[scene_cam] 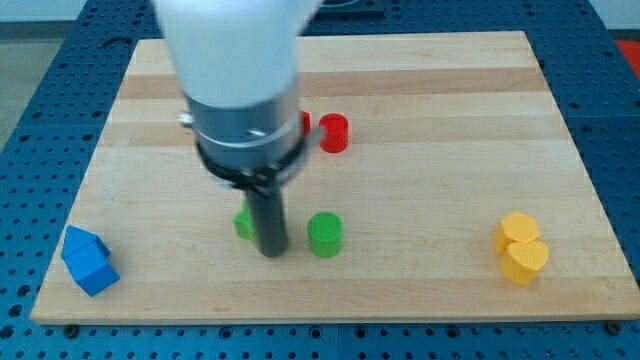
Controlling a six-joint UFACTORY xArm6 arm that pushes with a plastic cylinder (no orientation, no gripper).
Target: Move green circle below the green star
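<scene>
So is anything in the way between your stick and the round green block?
Nothing visible. My tip sits just to the view's left of the green circle, with bare board between them. The green star is on my tip's other side, mostly hidden behind the rod, and no block lies below it.

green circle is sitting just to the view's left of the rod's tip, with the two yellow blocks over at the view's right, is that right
Not quite. The camera view shows the green circle just to the view's right of my tip, not its left. What shows on the left of the rod is another green block, mostly hidden, shape unclear. The two yellow blocks are indeed at the view's right.
</scene>
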